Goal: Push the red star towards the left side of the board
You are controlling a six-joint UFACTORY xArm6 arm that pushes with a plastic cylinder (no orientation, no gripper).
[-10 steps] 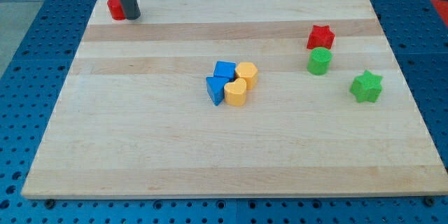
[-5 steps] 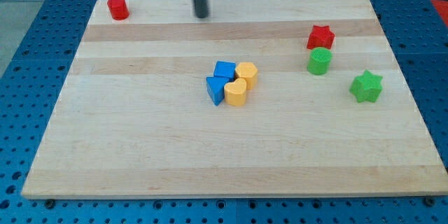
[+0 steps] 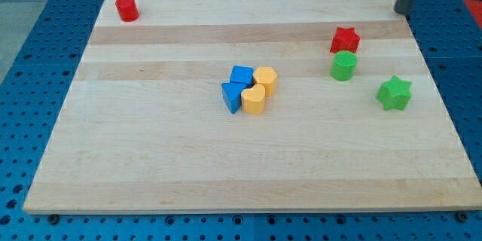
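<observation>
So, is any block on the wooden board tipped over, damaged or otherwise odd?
Nothing stands out. Every block sits flat on the wooden board, including the red star block. My tip is at the board's top right corner, apart from all blocks.

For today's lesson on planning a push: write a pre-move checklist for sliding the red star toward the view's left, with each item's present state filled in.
1. My tip in view: ok, at the board's top right corner.
2. Tip on the view's right of the red star: ok.
3. Tip level with the star: not ok, it is nearer the view's top.
4. Tip touching the star: not ok, apart.
5. Green cylinder off a straight leftward line: ok, it is just below the star.
6. Blue and yellow cluster off that line: ok, lower.
</observation>
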